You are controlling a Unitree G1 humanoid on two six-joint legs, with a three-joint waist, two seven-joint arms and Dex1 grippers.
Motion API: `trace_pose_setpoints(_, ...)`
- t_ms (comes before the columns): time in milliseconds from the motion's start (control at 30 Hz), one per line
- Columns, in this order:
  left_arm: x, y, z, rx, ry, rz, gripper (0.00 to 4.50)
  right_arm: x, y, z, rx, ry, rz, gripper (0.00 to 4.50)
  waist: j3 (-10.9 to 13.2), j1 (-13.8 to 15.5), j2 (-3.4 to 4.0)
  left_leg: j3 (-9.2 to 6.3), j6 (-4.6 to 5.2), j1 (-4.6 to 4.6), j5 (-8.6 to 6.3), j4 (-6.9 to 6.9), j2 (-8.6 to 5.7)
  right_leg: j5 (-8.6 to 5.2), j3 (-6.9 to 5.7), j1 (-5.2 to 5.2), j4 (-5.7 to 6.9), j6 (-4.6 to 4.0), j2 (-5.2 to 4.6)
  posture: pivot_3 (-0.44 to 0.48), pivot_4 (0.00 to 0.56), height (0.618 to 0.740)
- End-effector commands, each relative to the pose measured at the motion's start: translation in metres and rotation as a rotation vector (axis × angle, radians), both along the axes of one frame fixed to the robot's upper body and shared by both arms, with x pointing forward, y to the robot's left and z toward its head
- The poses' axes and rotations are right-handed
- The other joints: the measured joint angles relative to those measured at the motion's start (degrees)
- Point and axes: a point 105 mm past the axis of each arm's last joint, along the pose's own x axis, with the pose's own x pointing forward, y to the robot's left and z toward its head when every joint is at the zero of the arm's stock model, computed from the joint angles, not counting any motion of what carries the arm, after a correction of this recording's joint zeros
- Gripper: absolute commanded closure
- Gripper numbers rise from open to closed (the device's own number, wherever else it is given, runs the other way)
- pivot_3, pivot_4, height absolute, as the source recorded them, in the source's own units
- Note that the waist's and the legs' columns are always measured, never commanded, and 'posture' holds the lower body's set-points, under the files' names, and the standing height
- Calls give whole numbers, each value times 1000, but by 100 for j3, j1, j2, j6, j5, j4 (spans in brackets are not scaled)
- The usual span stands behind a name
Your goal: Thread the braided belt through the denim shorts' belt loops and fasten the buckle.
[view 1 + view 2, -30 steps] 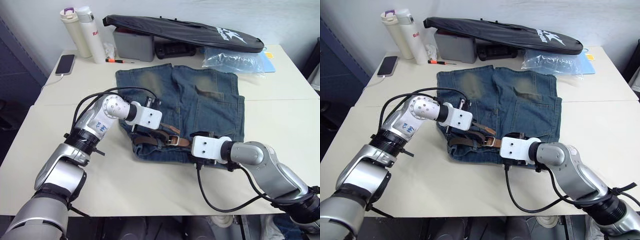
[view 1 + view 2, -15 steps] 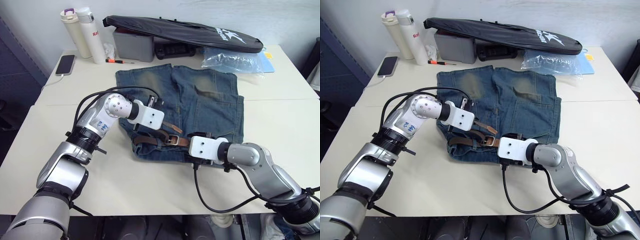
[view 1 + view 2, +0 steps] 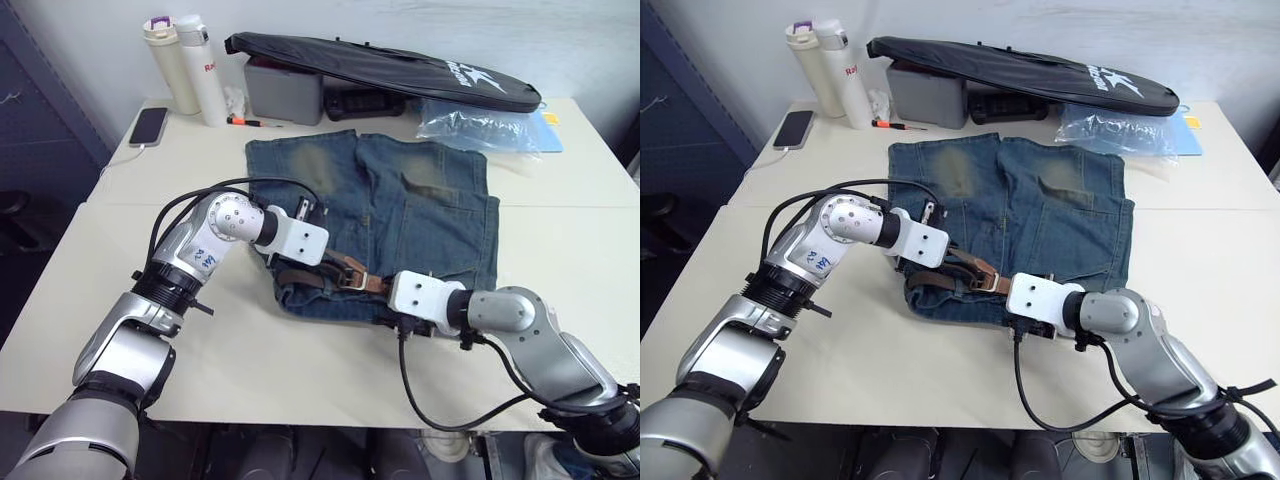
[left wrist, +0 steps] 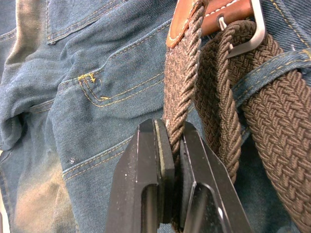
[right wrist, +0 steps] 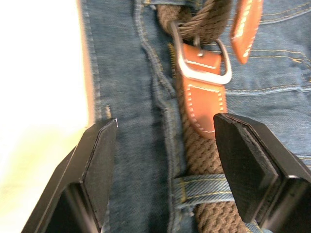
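Tabletop (image 3: 120, 330) bears denim shorts (image 3: 420, 220) | our left hand (image 4: 171, 145) pinches braided belt (image 4: 182, 87), tensioning tail past buckle (image 5: 204, 63) | right hand (image 5: 165, 141) gapes, astride strap, ready.

Denim shorts (image 3: 400, 205) mid-table, braided belt (image 3: 325, 275) along the near waistband, bag (image 3: 390, 70) apparently behind.

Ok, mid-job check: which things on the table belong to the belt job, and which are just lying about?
Job: braided belt, pinched in left hand; buckle, before the open right hand; denim shorts; belt loops.

Lying about: black bag, two bottles, phone, plastic bag, grey box.
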Motion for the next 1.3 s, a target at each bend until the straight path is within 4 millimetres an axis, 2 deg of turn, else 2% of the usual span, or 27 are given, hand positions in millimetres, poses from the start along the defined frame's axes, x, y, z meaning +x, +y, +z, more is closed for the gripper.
trace_pose_setpoints(33,0,4,12,-24,-30,0,4500,-8,1,8,-34,-40,52,1134,0,10,0,4,0,1,-1,0,0,0,3,-1,-1,0,0,0,150,740)
trace_pose_setpoints(200,0,3,13,-15,-37,-8,4500,5,-3,-4,-112,-122,26,1134,1,-1,-2,23,1,2,-3,-1,0,1,20,-10,3,2,0,0,150,740)
trace_pose_setpoints(400,0,5,12,1,-42,-8,4500,10,-1,-7,-119,-165,12,1134,1,-11,-3,30,1,4,-3,0,2,1,29,-15,11,2,0,0,150,740)
trace_pose_setpoints(533,0,6,12,5,-43,-7,4500,21,1,7,-81,-229,-25,1134,1,-14,-3,35,1,8,-3,0,2,1,34,-16,16,2,1,0,150,740)
trace_pose_setpoints(733,1,6,10,8,-42,-6,4500,21,6,20,-33,-226,-17,1134,1,-6,-3,40,1,8,-3,0,2,1,42,-21,21,1,1,0,150,740)
trace_pose_setpoints(867,2,6,10,4,-40,-3,4500,22,4,25,-29,-212,-24,1134,0,-6,-2,45,1,7,-3,1,2,1,46,-24,22,1,1,0,150,740)
trace_pose_setpoints(1033,3,5,12,-2,-42,-2,4500,30,-3,17,-85,-231,-53,1134,0,-8,-3,57,1,7,-3,0,2,1,57,-34,29,2,1,0,150,740)
trace_pose_setpoints(1300,4,6,12,-4,-41,5,4500,40,2,34,-31,-354,-72,1134,0,-21,-3,96,2,6,-3,-2,4,3,96,-61,45,4,2,0,150,740)
